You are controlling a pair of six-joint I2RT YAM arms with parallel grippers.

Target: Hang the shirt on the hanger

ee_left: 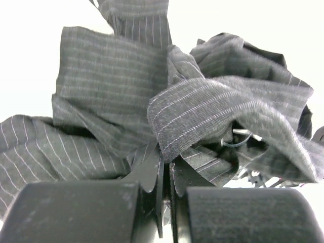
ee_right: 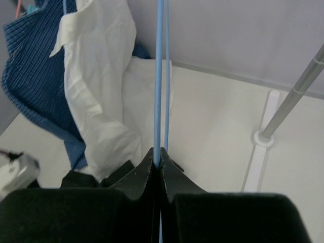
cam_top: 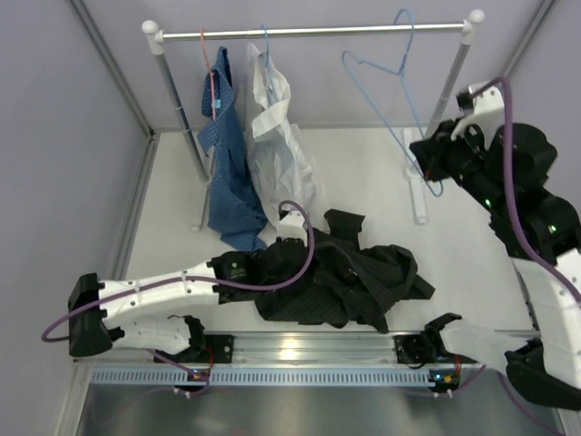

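The shirt [cam_top: 349, 282] is seen crumpled in a heap on the bench [cam_top: 363, 182], near the front edge and between the two arm bases. The left gripper [cam_top: 292, 238] is laid against the heap's left upper side. In the left wrist view its jaws are closed to a narrow slit, and a fold of pinstriped cloth [ee_left: 202, 116] is pinched at the fingertips [ee_left: 166, 169].

The hanger [cam_top: 398, 73] is off the rail [cam_top: 318, 33], with its hook near the rail's right end, and is slanted down to the right. Its lower part is held by the right gripper [cam_top: 425, 156], which is raised above the bench beside the right post. In the right wrist view the blue wire [ee_right: 159, 76] is clamped between the closed jaws of that gripper [ee_right: 157, 158], and a second strand is seen just beside it.

A blue shirt [cam_top: 227, 173] and a white shirt [cam_top: 277, 145] are hung side by side at the rail's left part, with their lower ends resting on the bench, just behind the black heap.
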